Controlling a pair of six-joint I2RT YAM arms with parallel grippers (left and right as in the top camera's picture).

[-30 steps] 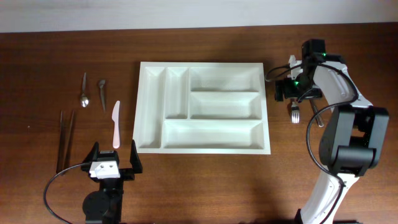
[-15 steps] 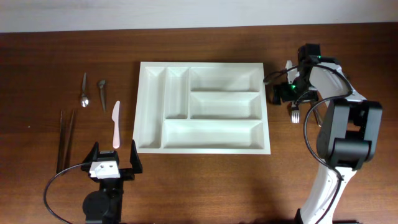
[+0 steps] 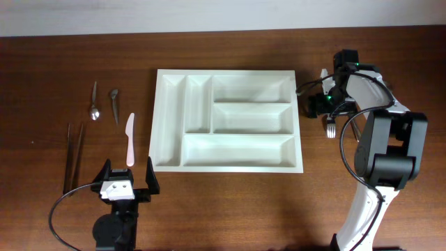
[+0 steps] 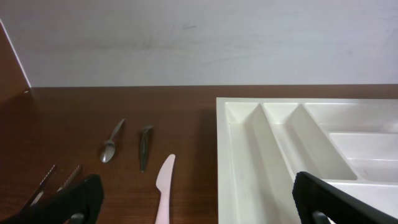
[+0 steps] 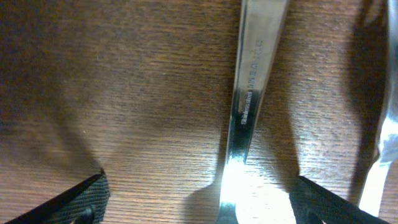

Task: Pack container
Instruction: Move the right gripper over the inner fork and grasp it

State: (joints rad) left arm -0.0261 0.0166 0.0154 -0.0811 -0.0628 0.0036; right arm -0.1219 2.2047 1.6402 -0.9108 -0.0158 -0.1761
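The container (image 3: 226, 169), a large white compartment tray, lies empty mid-table; its left end shows in the left wrist view (image 4: 249, 155). A metal fork (image 3: 330, 127) lies on the wood just right of it. My right gripper (image 3: 332, 108) hovers low over the fork's handle (image 5: 252, 93). Its jaws are open and straddle the handle without touching it (image 5: 202, 199). My left gripper (image 3: 128, 171) rests open near the front left, holding nothing (image 4: 199, 199).
Left of the tray lie a pink knife (image 3: 129, 138), a metal spoon (image 3: 94, 102), a short metal utensil (image 3: 114, 104) and chopsticks (image 3: 73, 157). Another metal utensil (image 5: 382, 143) lies just right of the fork. The right arm's base stands at front right.
My right gripper has lowered slightly and settled over the fork handle. The left arm has not moved.
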